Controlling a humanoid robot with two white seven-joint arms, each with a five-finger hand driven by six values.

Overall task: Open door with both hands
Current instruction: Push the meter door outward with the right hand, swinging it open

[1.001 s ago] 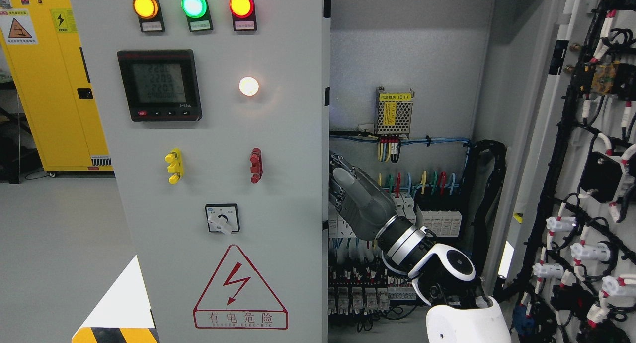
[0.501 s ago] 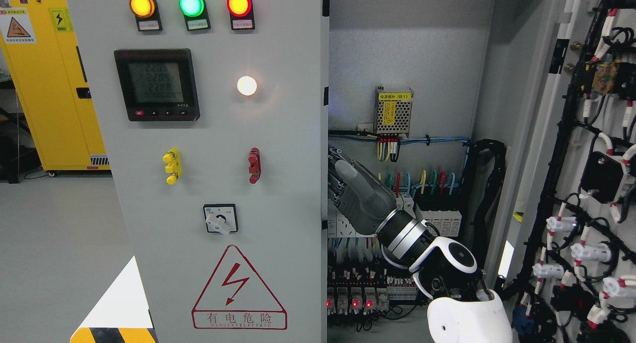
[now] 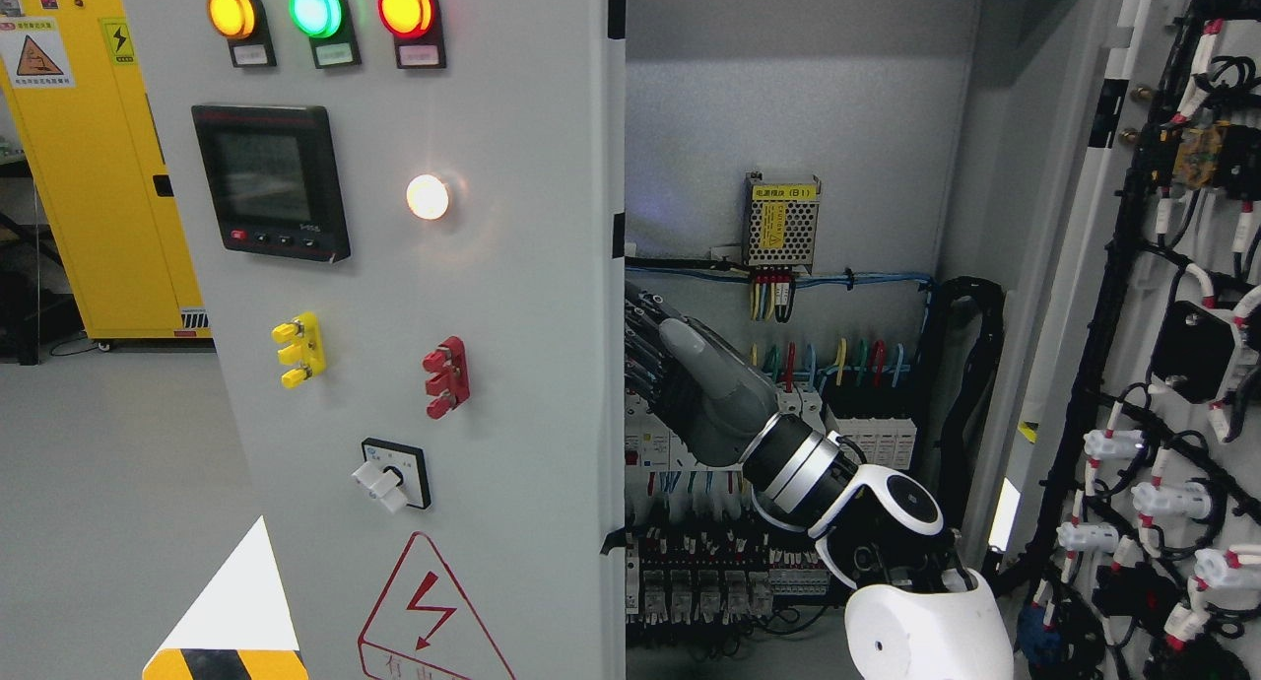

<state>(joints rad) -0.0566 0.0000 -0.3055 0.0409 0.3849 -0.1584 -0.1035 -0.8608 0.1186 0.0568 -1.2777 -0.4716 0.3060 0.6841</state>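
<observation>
My right arm enters at the lower right, its white shell (image 3: 926,626) nearest the camera, followed by a silver wrist ring (image 3: 798,460) and then my right hand (image 3: 690,384), grey-backed, reaching up and to the left into the cabinet. My fingers (image 3: 642,335) are extended toward the inner edge of the left door (image 3: 532,365) and appear to lie against its back side just behind that edge; the fingertips are hidden by the door, so I cannot tell whether they are curled on it or only pressed flat. My left hand does not appear in this view. The left door stands partly swung outward, its grey face carrying a yellow terminal block (image 3: 298,350), a red terminal block (image 3: 446,377), a rotary switch (image 3: 391,475), a red-outlined lightning warning triangle (image 3: 429,616), a dark meter display (image 3: 273,182), a lit white lamp (image 3: 428,196), and, along the top, amber (image 3: 232,13), green (image 3: 316,10) and red (image 3: 406,8) indicator lamps. The right door (image 3: 1172,365) is open at the far right, showing its wired inner side. Deeper inside are rows of breakers (image 3: 690,591), coloured wires (image 3: 837,360), and a perforated power supply with a yellow label (image 3: 781,222) on the back panel. A yellow cabinet (image 3: 89,168) stands farthest, at left.
</observation>
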